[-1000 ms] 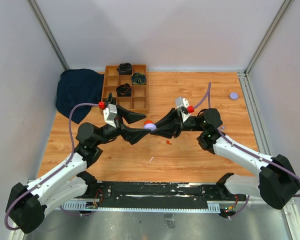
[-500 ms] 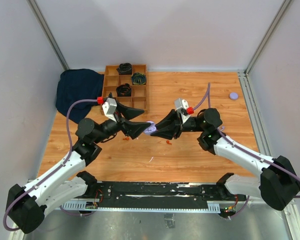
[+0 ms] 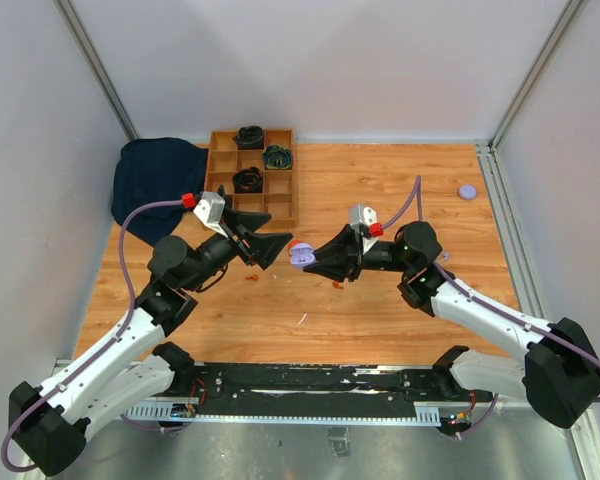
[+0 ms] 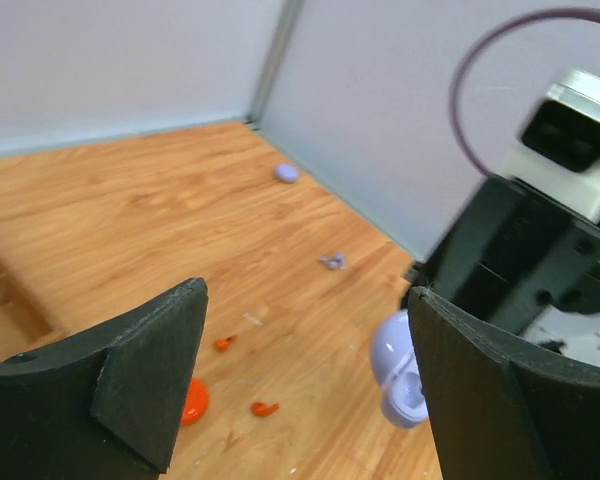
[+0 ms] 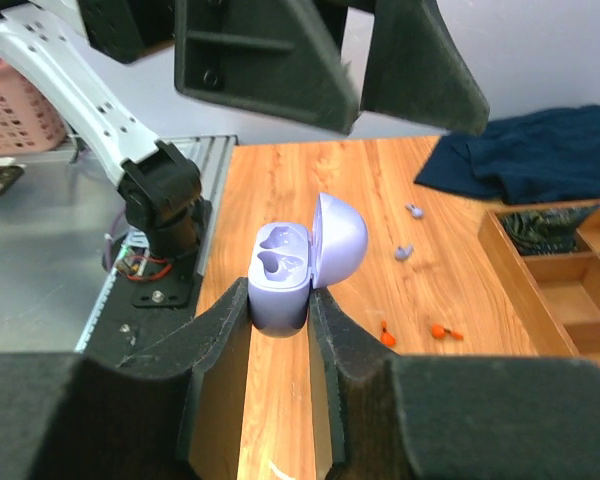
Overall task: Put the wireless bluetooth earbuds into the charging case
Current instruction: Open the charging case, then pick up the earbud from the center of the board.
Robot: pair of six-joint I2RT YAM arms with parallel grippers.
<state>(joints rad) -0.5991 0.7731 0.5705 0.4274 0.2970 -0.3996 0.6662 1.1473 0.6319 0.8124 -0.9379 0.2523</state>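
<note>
Your left pincer point(image 3: 278, 248) has backed off since a second ago. It was nosed in against the right pincer point(image 3: 312, 258); now it hangs just left of it, not touching, jaws spread wide with nothing between them.

Around:
- Flat orange disc point(image 4: 193, 400) on the wooden surface point(image 3: 380, 180), partly hidden behind the left pincer's finger in the left wrist view.
- Small lilac disc point(image 3: 467, 191) well off by the far right edge.
- Wooden compartment tray point(image 3: 252, 175) at the far left with dark items in three cells, and a crumpled navy cloth point(image 3: 158, 185) beside it.
- The left pincer's black fingers sit opposite the case mouth; that is the only thing close to it.

Task items:
- Pale lilac rounded plastic charging case point(image 5: 290, 265) is off the surface at mid-table, with the right pincer clamped tight on its lower half.
- The lid is hinged open and both sockets are visible and empty.
- Tiny orange-red stemmed earbuds point(image 4: 265, 408) lie loose on the surface below the pincers, with a second one point(image 4: 223, 343) near it.
- Tiny pale lilac stemmed earbuds point(image 5: 414, 210) lie further out, two close together.

The right pincer and the case have dropped slightly toward you over the last second, and the grip is unchanged.
</note>
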